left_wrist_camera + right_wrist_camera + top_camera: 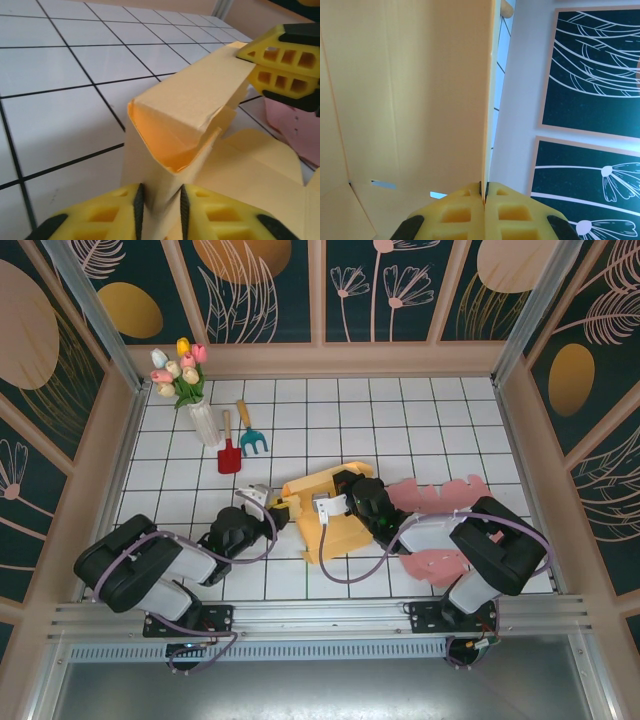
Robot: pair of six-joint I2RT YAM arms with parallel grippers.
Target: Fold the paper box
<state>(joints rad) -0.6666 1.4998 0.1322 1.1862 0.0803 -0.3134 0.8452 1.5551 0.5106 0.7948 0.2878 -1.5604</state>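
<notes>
Mid-fold near the table's [420,420] centre, the box [325,515] has its side wall [157,185] near the part-open left jaws and a flap [200,95] clamped in the right jaws, which probably needs tucking inward next

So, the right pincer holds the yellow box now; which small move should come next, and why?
Probably the right pincer should press its panel slightly toward the left pincer, since the right one grips the paper box and the corner between them stands half folded.

Bright, even light fell from above the paper box [325,515], leaving faint soft shadows just beside it on the worktop [400,410], while the left end effector [161,195] before it was blurred.
</notes>
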